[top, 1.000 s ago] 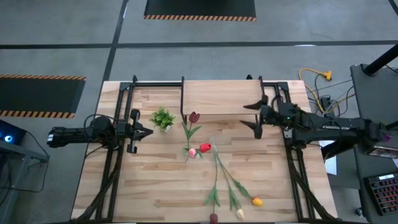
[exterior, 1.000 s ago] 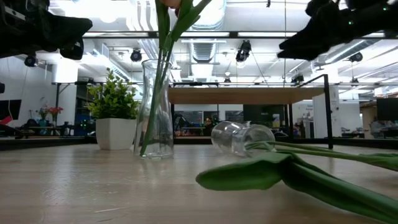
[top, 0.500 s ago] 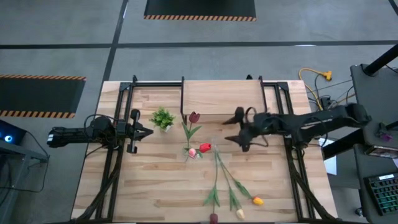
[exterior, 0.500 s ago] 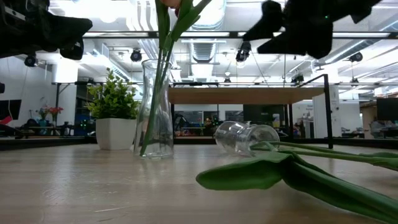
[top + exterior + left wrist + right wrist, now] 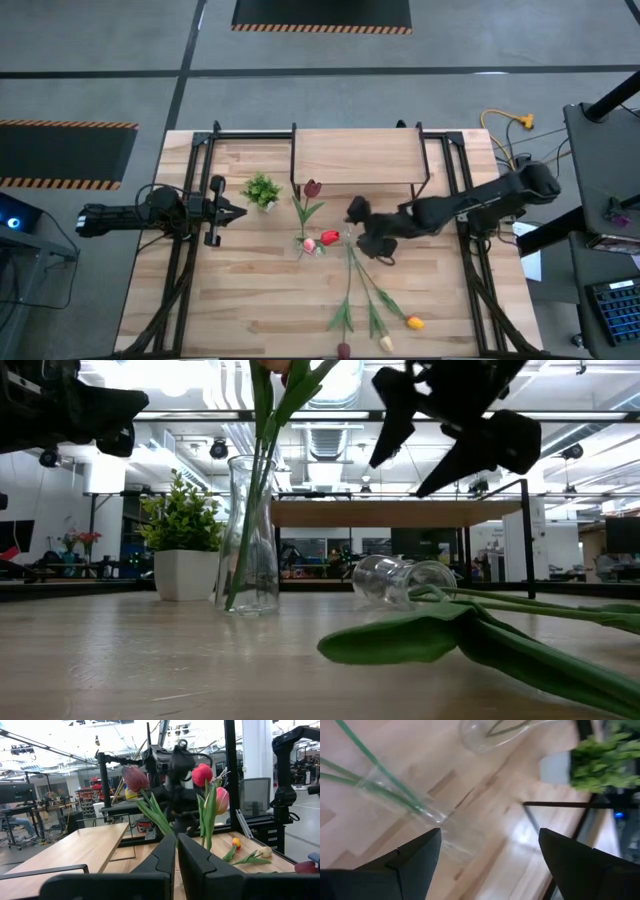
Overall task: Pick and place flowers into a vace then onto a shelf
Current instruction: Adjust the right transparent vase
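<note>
Your right gripper [image 5: 365,228], fingers spread wide and empty, hangs over a tipped-over glass vase [image 5: 395,580] at mid-table, stems lying in its mouth, while flowers [image 5: 312,215] stand in an upright vase [image 5: 250,535] nearby; your left gripper [image 5: 222,211], fingers together, waits at the table's left.

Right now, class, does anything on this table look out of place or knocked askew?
Yes. A second clear glass vase lies tipped on its side mid-table, with tulip stems running out of its mouth along the wood. The other vase stands upright holding flowers. The right hand hovers open above the fallen one.
</note>
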Controlling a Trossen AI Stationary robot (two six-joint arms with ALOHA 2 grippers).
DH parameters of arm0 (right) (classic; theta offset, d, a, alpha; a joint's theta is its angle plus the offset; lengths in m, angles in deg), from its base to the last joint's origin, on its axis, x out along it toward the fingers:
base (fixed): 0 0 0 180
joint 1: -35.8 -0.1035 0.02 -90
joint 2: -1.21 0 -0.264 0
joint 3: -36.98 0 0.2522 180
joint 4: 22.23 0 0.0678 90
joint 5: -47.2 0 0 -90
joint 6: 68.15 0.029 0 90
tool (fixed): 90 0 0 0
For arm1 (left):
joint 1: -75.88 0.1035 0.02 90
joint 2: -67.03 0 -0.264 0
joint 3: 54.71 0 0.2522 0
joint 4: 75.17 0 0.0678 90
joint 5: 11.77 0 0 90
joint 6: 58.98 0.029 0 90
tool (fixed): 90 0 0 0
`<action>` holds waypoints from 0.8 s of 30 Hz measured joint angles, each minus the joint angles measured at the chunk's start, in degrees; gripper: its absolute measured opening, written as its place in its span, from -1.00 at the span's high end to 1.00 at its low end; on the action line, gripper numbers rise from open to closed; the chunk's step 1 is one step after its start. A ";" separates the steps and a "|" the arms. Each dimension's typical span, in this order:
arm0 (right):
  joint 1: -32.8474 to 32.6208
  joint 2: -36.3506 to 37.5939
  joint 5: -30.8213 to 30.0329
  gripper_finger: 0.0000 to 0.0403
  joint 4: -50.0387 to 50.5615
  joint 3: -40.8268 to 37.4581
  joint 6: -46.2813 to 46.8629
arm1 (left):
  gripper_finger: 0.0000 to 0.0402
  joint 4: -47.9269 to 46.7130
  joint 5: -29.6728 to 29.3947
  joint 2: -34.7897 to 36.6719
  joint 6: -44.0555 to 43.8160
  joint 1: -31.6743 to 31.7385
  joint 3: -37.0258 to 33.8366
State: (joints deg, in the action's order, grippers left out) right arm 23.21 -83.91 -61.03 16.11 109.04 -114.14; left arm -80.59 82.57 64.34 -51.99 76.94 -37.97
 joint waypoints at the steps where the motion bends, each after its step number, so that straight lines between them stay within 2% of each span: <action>1: -0.30 -1.31 0.00 -0.62 1.59 1.35 0.54 | 0.98 0.01 0.01 -0.01 0.00 0.00 0.00; 9: -3.95 -12.02 0.06 -0.62 12.52 9.41 -1.11 | 0.98 0.00 0.00 -0.02 0.00 0.00 0.00; 14: -5.51 -15.90 0.50 -0.62 12.59 11.17 -7.55 | 0.98 -0.02 0.01 -0.32 0.00 0.00 0.00; 24: -4.55 -21.33 0.22 -0.62 12.51 11.71 -16.81 | 0.98 0.00 -0.01 -0.41 -0.02 0.00 0.00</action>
State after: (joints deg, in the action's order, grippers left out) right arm 18.66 -105.24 -60.81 28.62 120.74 -130.95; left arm -80.59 82.56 63.94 -52.01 76.94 -37.97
